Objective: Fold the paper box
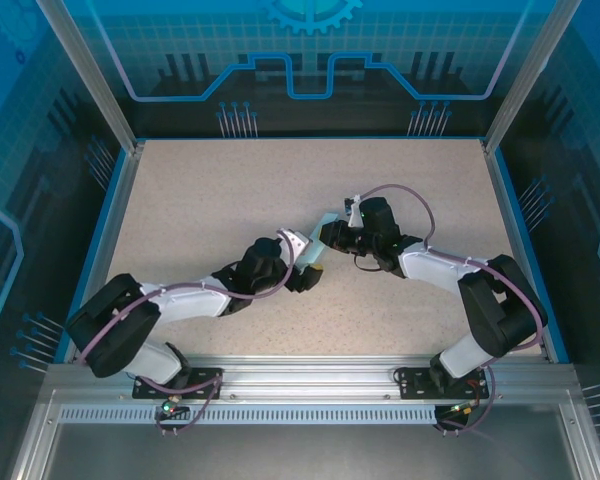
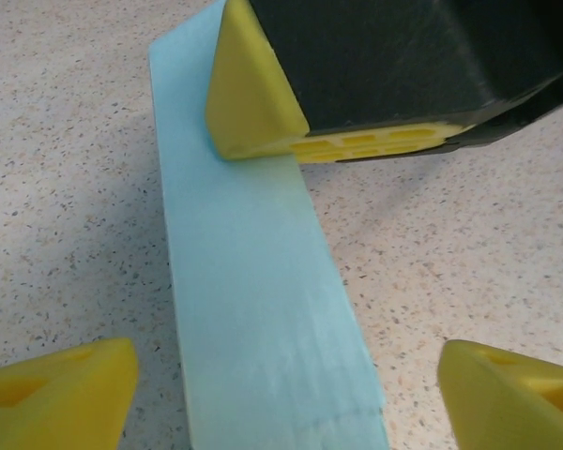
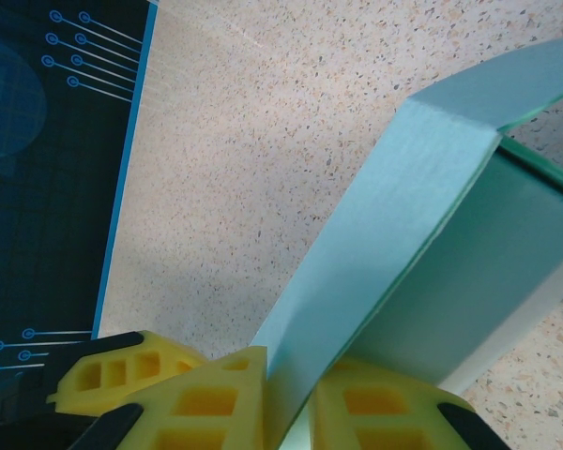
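Note:
The paper box [image 1: 312, 250] is a pale light-blue card piece at the table's middle, between the two arms. In the left wrist view it runs as a long narrow strip [image 2: 253, 281] from top to bottom. My left gripper [image 2: 286, 394] is open, its yellow fingertips [image 2: 66, 394] standing wide on either side of the strip, apart from it. My right gripper [image 3: 286, 403] is shut on a thin wall of the box [image 3: 394, 216], which rises and bends over to the right. One of the right gripper's yellow fingers [image 2: 249, 103] rests against the strip's far end.
The speckled beige table [image 1: 200, 190] has a blue raised border [image 1: 120, 200] and a metal rail [image 1: 310, 375] at the near edge. Both arms [image 1: 180, 300] reach inward from their bases toward the middle.

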